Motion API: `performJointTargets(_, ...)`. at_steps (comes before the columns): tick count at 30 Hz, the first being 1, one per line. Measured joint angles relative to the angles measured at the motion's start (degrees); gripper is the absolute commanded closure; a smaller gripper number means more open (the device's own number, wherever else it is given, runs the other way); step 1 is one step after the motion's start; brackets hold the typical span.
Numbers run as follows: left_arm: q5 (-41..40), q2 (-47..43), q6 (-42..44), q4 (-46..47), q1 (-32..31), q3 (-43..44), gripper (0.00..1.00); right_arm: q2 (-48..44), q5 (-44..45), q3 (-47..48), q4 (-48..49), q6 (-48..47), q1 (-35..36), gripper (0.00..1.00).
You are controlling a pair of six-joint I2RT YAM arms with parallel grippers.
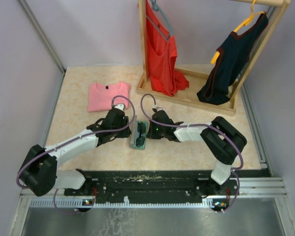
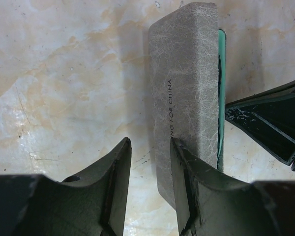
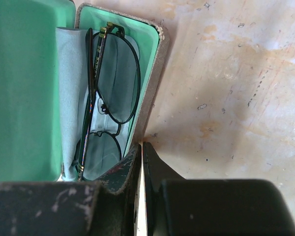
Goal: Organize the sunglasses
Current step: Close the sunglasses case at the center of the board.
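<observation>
Lying folded in the green-lined case [image 3: 148, 59], the sunglasses [image 3: 115, 81] sit just left of the right pincer [image 3: 142, 146]. Its jaws are almost closed at the rim.

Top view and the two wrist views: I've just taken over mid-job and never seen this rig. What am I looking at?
Two robot arms are bolted at the table's near edge. The top view looks down from behind them; each wrist view looks along one arm's own gripper. Between the arms lies an open grey case; the sunglasses lie folded inside on a blue cloth. The left gripper is open beside the case's lid, holding nothing. The right gripper is shut, tips at the case's rim. Farther back are a folded pink shirt and a clothes rack.
</observation>
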Motion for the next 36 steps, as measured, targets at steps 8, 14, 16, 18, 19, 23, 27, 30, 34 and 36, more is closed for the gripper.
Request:
performJointTargets(8, 1.1, 0.4, 0.0, 0.8, 0.0, 0.0, 0.56, 0.2, -0.4, 0.3, -0.2, -0.2, 0.0, 0.93)
performJointTargets(14, 1.2, 0.8, 0.0, 1.2, 0.0, 0.0, 0.56, 0.3, -0.4, 0.6, -0.6, -0.4, 0.0, 0.93)
performJointTargets(16, 1.2, 1.0, 0.0, 1.3, 0.0, 0.0, 0.56, 0.3, -0.4, 0.6, -0.6, -0.5, 0.0, 0.93)
performJointTargets(18, 1.2, 1.1, 0.0, 1.4, 0.0, 0.0, 0.56, 0.3, -0.4, 0.6, -0.6, -0.6, 0.0, 0.93)
performJointTargets(19, 1.2, 1.2, 0.0, 1.5, 0.0, 0.0, 0.56, 0.3, -0.5, 0.6, -0.6, -0.6, 0.0, 0.93)
performJointTargets(23, 1.2, 1.5, 0.0, 1.8, 0.0, 0.0, 0.56, 0.4, -0.6, 0.6, -0.6, -0.6, 0.0, 0.93)
performJointTargets(27, 1.6, 1.8, 0.0, 2.3, 0.0, 0.0, 0.56, 0.4, -0.8, 0.6, -0.6, -0.6, -0.1, 0.93)
performJointTargets(30, 1.6, 2.1, 0.0, 2.7, 0.0, 0.0, 0.56, 0.4, -0.8, 0.6, -0.6, -0.7, -0.1, 0.93)
performJointTargets(34, 1.9, 2.3, 0.0, 3.1, 0.0, -0.1, 0.56, 0.4, -0.8, 0.6, -0.6, -0.7, -0.1, 0.93)
performJointTargets(36, 2.1, 2.4, 0.0, 3.3, 0.0, -0.2, 0.56, 0.4, -0.8, 0.6, -0.6, -0.7, -0.1, 0.93)
